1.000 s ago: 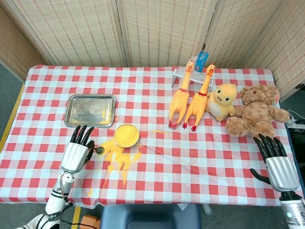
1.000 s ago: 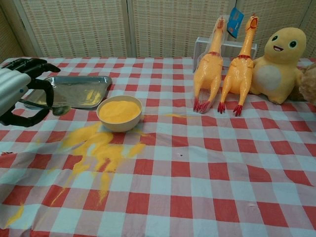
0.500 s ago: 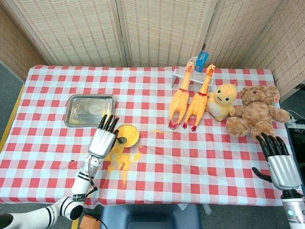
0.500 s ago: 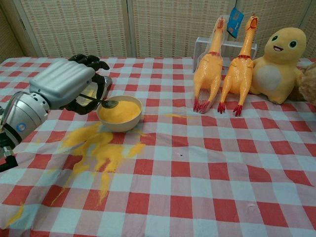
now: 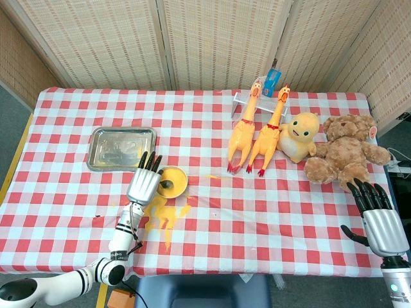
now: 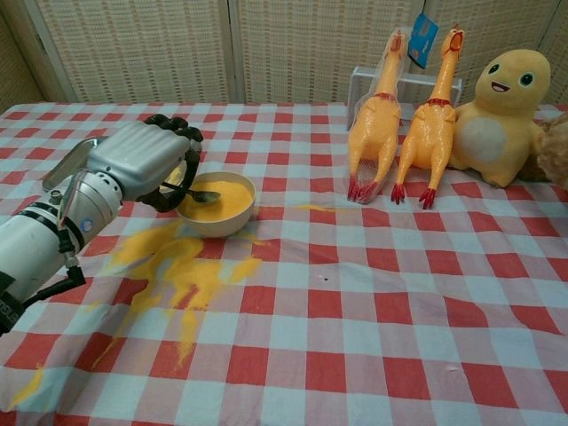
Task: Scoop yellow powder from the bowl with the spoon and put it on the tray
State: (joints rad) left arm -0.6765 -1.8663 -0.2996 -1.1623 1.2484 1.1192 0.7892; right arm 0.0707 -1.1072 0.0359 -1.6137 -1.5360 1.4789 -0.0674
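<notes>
the round cream bowl [image 6: 216, 202] holds yellow powder [image 6: 222, 199]; the small metal spoon [image 6: 200, 195], grasped by the left hand [image 6: 146, 160], has its tip over it. the shiny steel tray [image 5: 122, 147] sits behind, partly hidden in the chest view. the right hand [image 5: 379, 215] is spread, released, near the table edge.

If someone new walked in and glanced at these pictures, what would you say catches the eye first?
Probably the spilled yellow powder splashed over the checked tablecloth in front of the bowl. Next, the left robot hand holding a spoon over that bowl, with the metal tray just behind. Then the toys at the far right: two rubber chickens, a yellow plush and a teddy bear.
</notes>
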